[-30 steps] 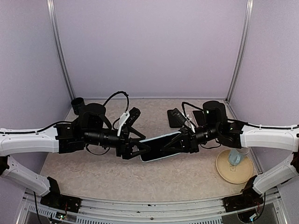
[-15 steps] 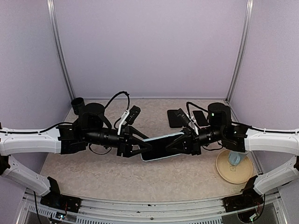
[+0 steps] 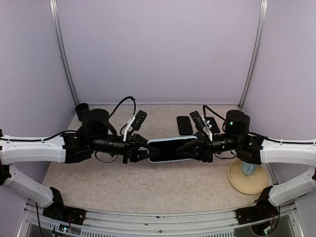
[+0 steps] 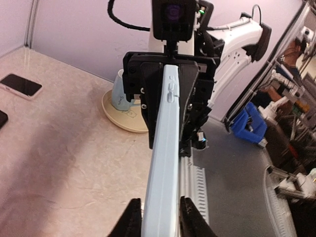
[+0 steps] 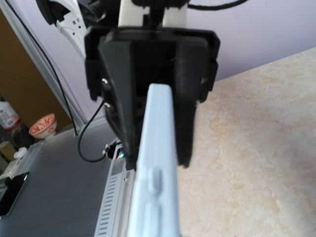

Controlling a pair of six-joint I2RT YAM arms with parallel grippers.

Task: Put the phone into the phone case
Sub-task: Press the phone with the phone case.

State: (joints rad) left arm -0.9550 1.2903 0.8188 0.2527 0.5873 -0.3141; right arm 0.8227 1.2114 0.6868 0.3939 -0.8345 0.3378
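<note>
1. Top view: the phone case point(image 3: 170, 149), pale blue with a dark face, hangs level in the air over the middle of the tabletop point(image 3: 148, 185). The left end effector point(image 3: 144, 149) is closing on its left end and the right end effector point(image 3: 193, 149) has its right end. A dark phone point(image 3: 184, 125) lies flat toward the far edge, with a second phone point(image 3: 213, 124) near it on the right. A plate point(image 3: 236, 181) carrying a cup point(image 3: 248, 167) sits by the right edge.
2. Left wrist view: the case shows edge-on, with its side buttons visible. The left fingers point(image 4: 134, 219) stand on either side of it, still closing and not yet clamped on it. At the far end the right end effector is closed on the case.
3. Right wrist view: the same edge runs away to the left end effector, whose fingers flank it closely. The right arm's own fingers are out of frame.
4. Judgement: the step looks like the start of a two-armed hold on the case. Whether a phone already sits inside cannot be told. If one does, the next move calls for pressing its edges home. If not, one arm must let go and fetch the dark phone.
</note>
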